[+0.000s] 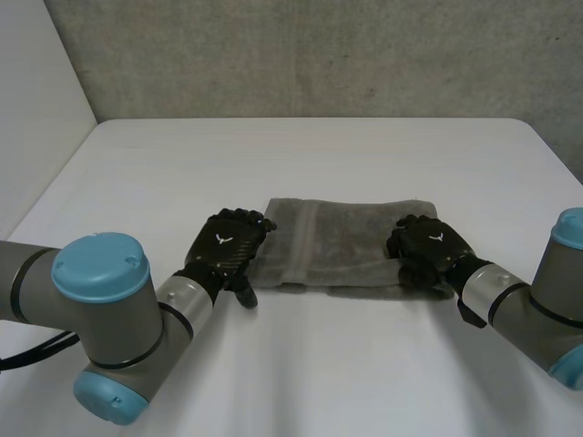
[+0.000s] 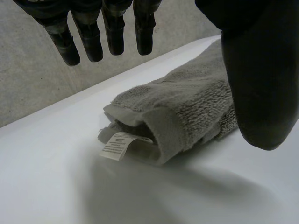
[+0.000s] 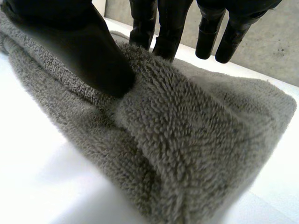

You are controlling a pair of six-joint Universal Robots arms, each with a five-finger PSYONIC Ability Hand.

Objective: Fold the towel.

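Nearest, the left hand [image 1: 228, 248] sat at the 9 o'clock end of the towel [image 1: 346, 238], fingers [image 2: 114, 35] straight and spread above it, holding nothing, likely poised to take that end. The right hand [image 1: 428, 248], at the 3 o'clock end, pinched a ridge of cloth between thumb [image 3: 93, 60] and fingers, probably to lift it over. The towel lay as a folded strip mid-bench [image 1: 301, 155], with its label [image 2: 117, 145] poking out at the 9 o'clock end.

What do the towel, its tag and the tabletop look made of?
The towel looks like grey terry cloth, likely cotton, matte: looped pile shows plainly. Its tag seems a thin white woven or papery label with fine dark print. The table is smooth, white, grainless, perhaps laminate.
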